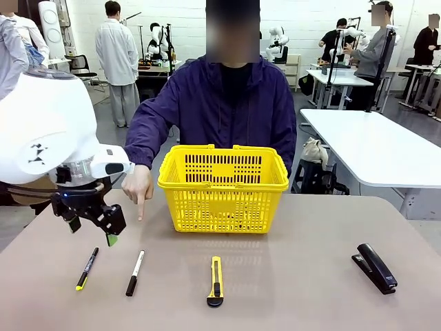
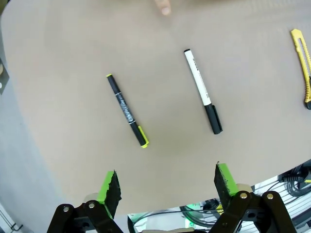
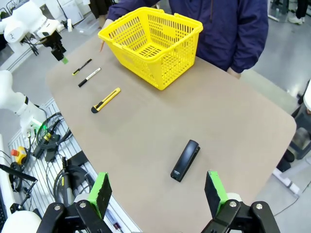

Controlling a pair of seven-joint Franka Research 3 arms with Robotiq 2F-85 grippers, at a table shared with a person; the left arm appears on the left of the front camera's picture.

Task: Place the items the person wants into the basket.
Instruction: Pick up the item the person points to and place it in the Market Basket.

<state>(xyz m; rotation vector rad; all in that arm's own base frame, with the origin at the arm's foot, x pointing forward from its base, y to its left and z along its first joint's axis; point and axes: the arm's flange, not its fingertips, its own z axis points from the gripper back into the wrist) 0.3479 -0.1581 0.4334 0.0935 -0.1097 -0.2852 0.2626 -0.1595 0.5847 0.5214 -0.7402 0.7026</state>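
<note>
At the table's near left, the person's hand (image 1: 138,187) points down just beyond the white marker (image 1: 135,273), lying near-left of the basket (image 1: 222,186); the left gripper (image 1: 91,231) hovers close by, jaws spread, and next probably must descend astride it, while the right gripper (image 3: 158,191) is equally spread facing the stapler (image 3: 185,160).

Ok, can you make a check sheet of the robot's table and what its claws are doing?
Surface: brown table, no spills seen.
Job's things: yellow basket at far middle; white marker near left; black stapler near right; person's hand pointing down beside the basket.
Clutter: black pen left of the marker; yellow knife near middle.
Grippers: left gripper open, over the pen and marker; right gripper open, high, facing the stapler.
Cables: black cables below the table edge.
Surroundings: white tables, people in white coats behind.
</note>
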